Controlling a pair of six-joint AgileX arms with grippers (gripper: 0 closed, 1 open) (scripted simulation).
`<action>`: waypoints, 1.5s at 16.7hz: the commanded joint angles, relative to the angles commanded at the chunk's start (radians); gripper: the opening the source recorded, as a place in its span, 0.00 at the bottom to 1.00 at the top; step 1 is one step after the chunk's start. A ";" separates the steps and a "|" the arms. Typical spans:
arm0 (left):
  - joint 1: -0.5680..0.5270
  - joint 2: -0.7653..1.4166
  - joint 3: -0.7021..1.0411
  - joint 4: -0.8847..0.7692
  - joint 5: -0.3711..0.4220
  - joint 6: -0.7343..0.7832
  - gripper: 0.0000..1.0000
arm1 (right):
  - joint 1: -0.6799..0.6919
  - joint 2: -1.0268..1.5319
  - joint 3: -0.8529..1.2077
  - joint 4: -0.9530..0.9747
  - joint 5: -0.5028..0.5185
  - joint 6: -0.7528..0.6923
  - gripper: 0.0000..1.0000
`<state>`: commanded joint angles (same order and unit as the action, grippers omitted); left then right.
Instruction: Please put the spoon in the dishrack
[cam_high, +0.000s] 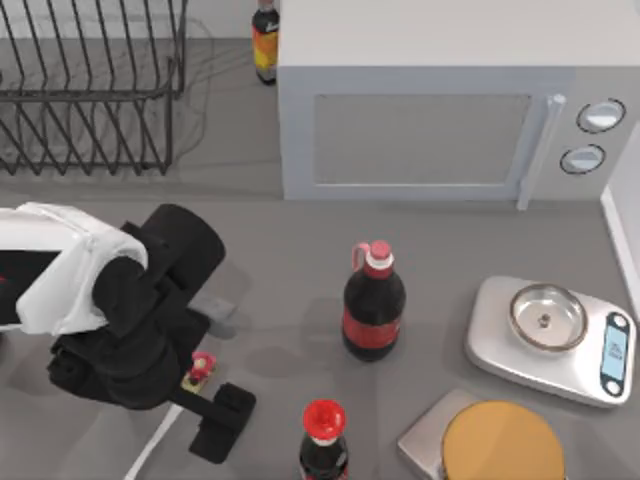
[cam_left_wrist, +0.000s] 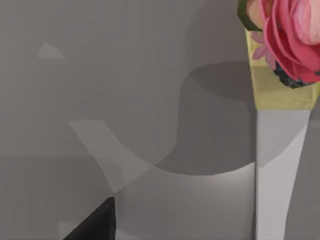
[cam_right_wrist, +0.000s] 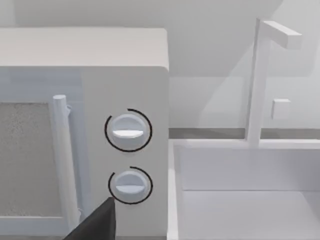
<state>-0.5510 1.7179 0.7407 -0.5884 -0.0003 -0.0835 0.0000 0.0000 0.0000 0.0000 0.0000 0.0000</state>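
At the table's (cam_high: 300, 215) front-left: left arm low over the spoon (cam_high: 160, 436), left end effector (cam_high: 205, 385) right beside the red-and-yellow knob end; finger state not readable, one dark finger (cam_high: 225, 420) on the far side of the knob. White handle running from the knob toward the front-left edge, flat on the table. In the left wrist view: knob (cam_left_wrist: 285, 45) and handle close up, pink flower on a yellow block, one dark fingertip (cam_left_wrist: 97, 225) at the edge, apart from the handle. Dishrack (cam_high: 90, 90) at the back-left, well apart from the spoon. Microwave (cam_high: 430, 130) at the back centre, small bottle (cam_high: 264, 40) behind its left corner. Two cola bottles (cam_high: 372, 305) mid-table and front centre, kitchen scale (cam_high: 550, 335) to the right. In the right wrist view: microwave dials (cam_right_wrist: 128, 131), white sink with tap (cam_right_wrist: 260, 85), one dark fingertip (cam_right_wrist: 100, 225); right end effector's opening not readable.
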 joint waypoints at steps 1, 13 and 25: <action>0.000 0.000 0.000 0.000 0.000 0.000 0.00 | 0.000 0.000 0.000 0.000 0.000 0.000 1.00; -0.012 -0.154 0.464 -0.625 -0.004 -0.014 0.00 | 0.000 0.000 0.000 0.000 0.000 0.000 1.00; -0.009 -0.238 0.691 -0.895 -0.004 -0.013 0.00 | 0.000 0.000 0.000 0.000 0.000 0.000 1.00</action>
<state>-0.5595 1.4799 1.4317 -1.4833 -0.0042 -0.0963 0.0000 0.0000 0.0000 0.0000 0.0000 0.0000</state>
